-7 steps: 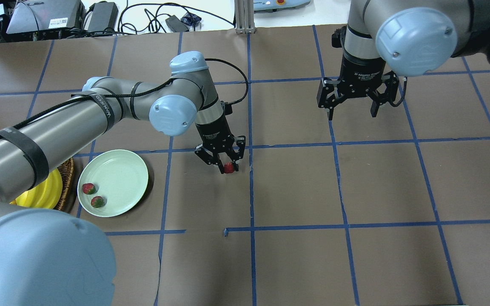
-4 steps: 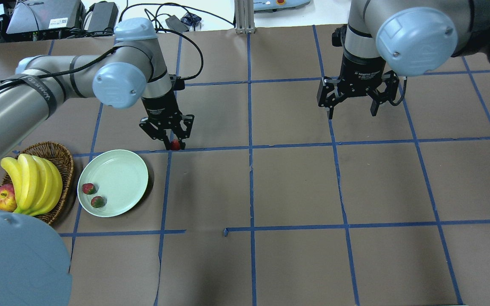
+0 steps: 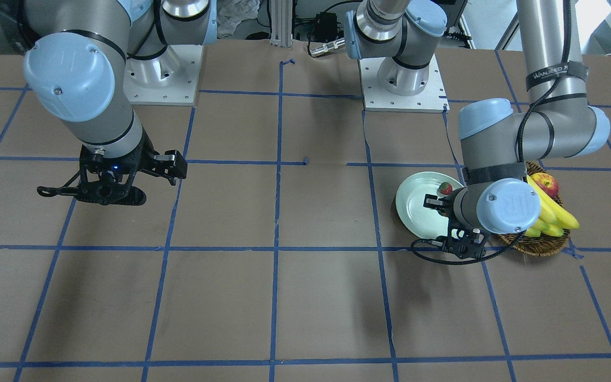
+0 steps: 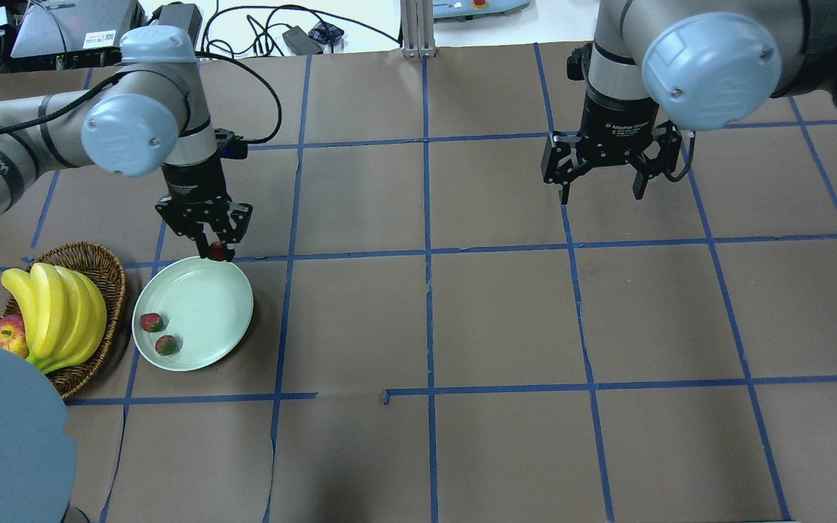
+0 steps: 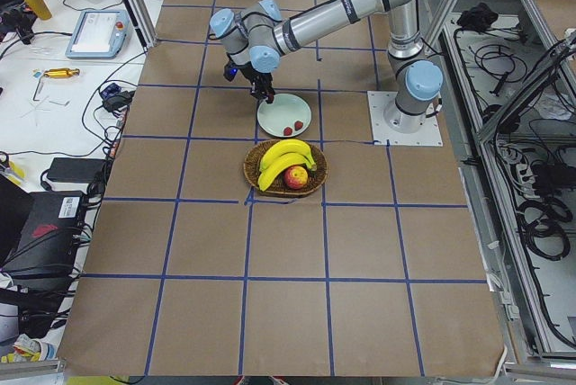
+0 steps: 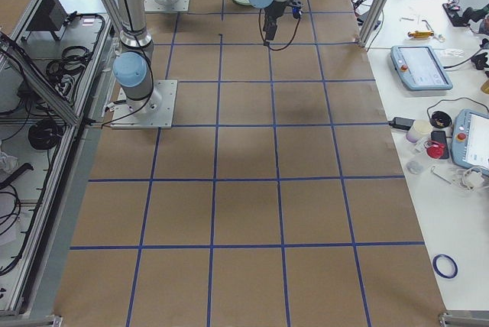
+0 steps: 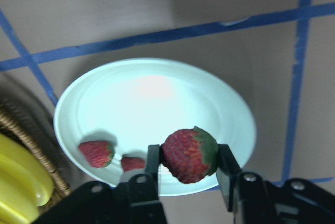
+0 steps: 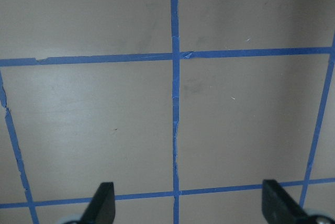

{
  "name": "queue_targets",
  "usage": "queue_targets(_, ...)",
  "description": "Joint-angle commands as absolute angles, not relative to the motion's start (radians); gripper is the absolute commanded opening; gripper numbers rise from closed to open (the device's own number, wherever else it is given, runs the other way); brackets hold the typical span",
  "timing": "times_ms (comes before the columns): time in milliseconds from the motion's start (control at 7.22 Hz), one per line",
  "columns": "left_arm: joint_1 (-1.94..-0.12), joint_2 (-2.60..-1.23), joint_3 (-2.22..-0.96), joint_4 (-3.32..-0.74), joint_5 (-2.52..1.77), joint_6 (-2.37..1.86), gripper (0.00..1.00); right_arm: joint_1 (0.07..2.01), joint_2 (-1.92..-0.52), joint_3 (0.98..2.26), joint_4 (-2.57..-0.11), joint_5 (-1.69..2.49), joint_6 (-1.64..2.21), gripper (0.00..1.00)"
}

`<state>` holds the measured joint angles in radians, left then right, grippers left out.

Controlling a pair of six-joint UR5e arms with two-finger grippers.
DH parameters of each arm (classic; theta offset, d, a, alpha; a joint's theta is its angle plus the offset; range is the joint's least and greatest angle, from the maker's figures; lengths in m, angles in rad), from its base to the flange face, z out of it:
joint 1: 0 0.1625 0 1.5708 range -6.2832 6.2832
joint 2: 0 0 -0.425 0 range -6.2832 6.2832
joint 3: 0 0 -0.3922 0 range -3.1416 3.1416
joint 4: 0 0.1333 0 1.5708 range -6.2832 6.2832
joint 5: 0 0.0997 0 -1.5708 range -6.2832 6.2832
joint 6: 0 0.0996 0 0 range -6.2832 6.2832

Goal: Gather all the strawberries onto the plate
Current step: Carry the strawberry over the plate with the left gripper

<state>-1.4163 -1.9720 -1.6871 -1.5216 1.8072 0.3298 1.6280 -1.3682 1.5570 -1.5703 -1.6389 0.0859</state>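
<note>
One strawberry (image 7: 188,155) above plate (image 4: 200,305) rim (left gripper (image 4: 216,251))

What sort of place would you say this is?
Most likely a robotics lab: the left arm and right arm bolted to a table gridded with blue tape, a teach pendant on a side bench, loose cables alongside.

Both arms are showing silver-grey tubes and pale blue round joint caps carrying small screws. Left gripper (image 4: 216,250) and right gripper (image 4: 601,196) are looking all black, with white lettering just above the right one. A black cable is running up from left gripper, with black bands strapping it, one printed in white.
</note>
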Motion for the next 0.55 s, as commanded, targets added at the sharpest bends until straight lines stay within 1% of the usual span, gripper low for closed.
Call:
queue_targets(0, -1.408, -2.0, -1.744, -1.497, 1.81, 0.331, 0.11, 1.628, -1.368, 1.557, -1.571, -1.638, 0.084, 1.0)
queue_targets(138, -1.41, -2.0, -1.756, -1.483, 1.807, 0.334, 0.84, 1.629, -1.365, 1.559, -1.571, -1.634, 0.083, 1.0)
queue_targets(277, -1.416, -1.991, -1.756, -1.492, 1.806, 0.333, 0.98, 1.629, -1.365, 1.559, -1.572, -1.635, 0.081, 1.0)
queue_targets(415, -1.42, -1.979, -1.755, -1.496, 1.801, 0.33, 1.0, 1.629, -1.365, 1.559, -1.568, -1.637, 0.083, 1.0)
